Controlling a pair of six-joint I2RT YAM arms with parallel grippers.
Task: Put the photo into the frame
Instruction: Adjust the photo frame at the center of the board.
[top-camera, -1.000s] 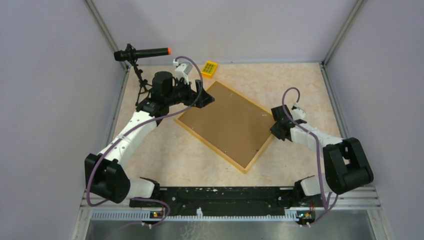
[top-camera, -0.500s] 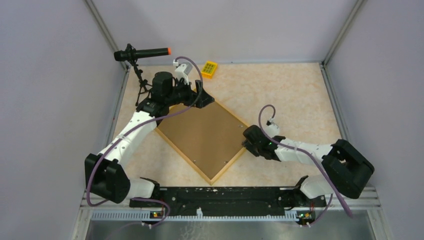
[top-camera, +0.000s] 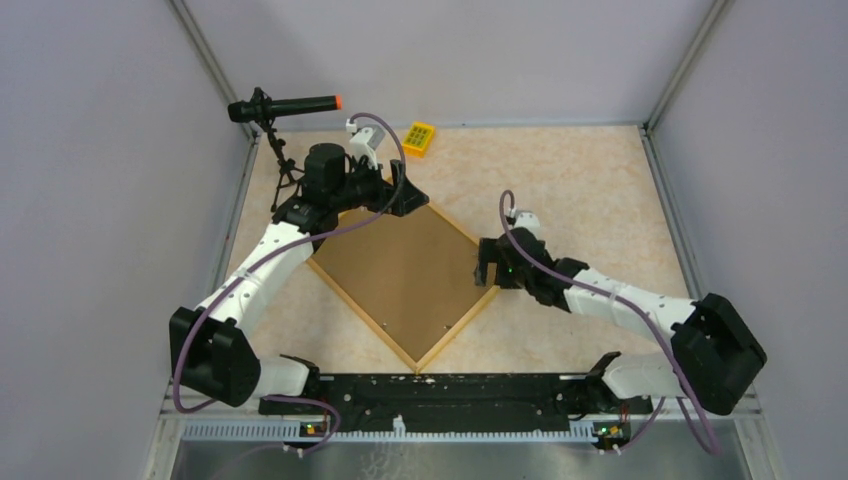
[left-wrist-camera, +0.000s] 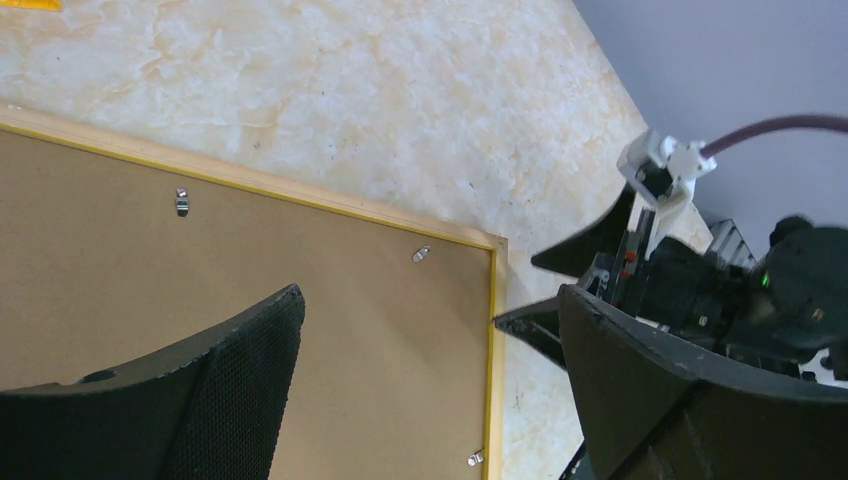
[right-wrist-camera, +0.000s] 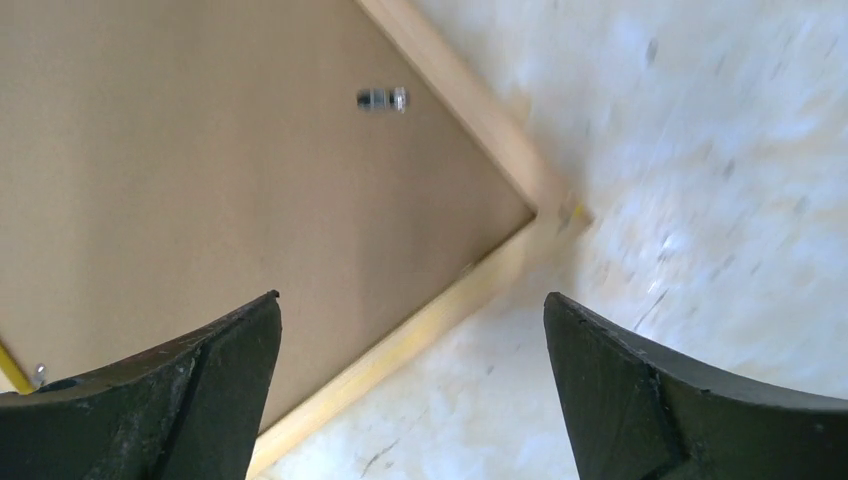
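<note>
the frame (top-camera: 457, 329) lies face down on the table (top-camera: 600, 180), backing board (top-camera: 405, 275) uppermost, photo unseen. left gripper (top-camera: 405, 196) and right gripper (top-camera: 487, 268) gape empty over neighbouring corners. likely light, stiff, slippery: pinch a rail.

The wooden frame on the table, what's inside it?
A brown backing board fills the frame, with small metal clips along its edges. Whatever lies beneath the board is covered.

frame (right-wrist-camera: 400, 340) 1 | backing board (top-camera: 400, 275) 1 | yellow block (top-camera: 419, 138) 1 | tripod (top-camera: 281, 160) 1
</note>
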